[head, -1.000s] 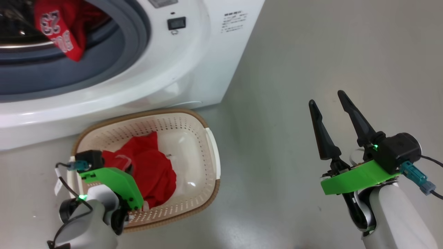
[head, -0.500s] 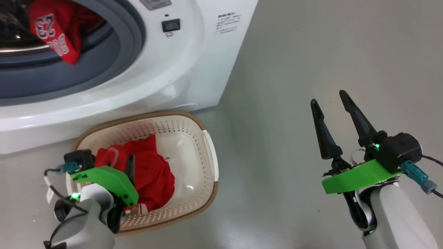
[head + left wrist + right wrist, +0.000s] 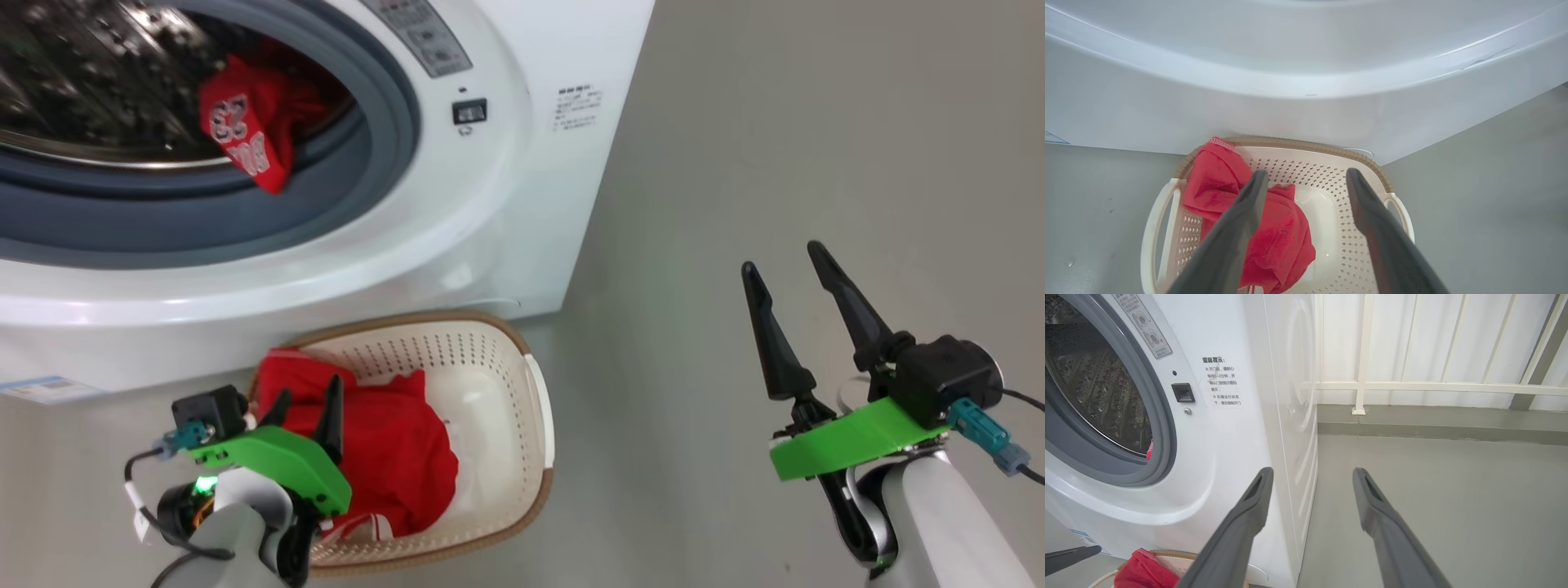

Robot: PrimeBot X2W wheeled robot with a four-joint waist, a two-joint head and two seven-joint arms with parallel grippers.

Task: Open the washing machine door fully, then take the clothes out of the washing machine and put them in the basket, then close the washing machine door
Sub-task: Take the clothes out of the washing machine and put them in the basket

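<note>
Since the red 23 jersey point(image 3: 245, 143) on the grey gasket point(image 3: 343, 204) looks light and limp, its bunched hanging hem is the grab point; left claw point(image 3: 309, 390) and right claw point(image 3: 780, 257) spread, empty.

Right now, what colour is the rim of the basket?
Brown, with a woven look; the basket shows it best in the left wrist view.

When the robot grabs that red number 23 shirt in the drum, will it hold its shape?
Probably not: the shirt droops over the grey gasket, so it should hang limp. It looks thin and likely light. The red garment in the basket lies crumpled.
</note>
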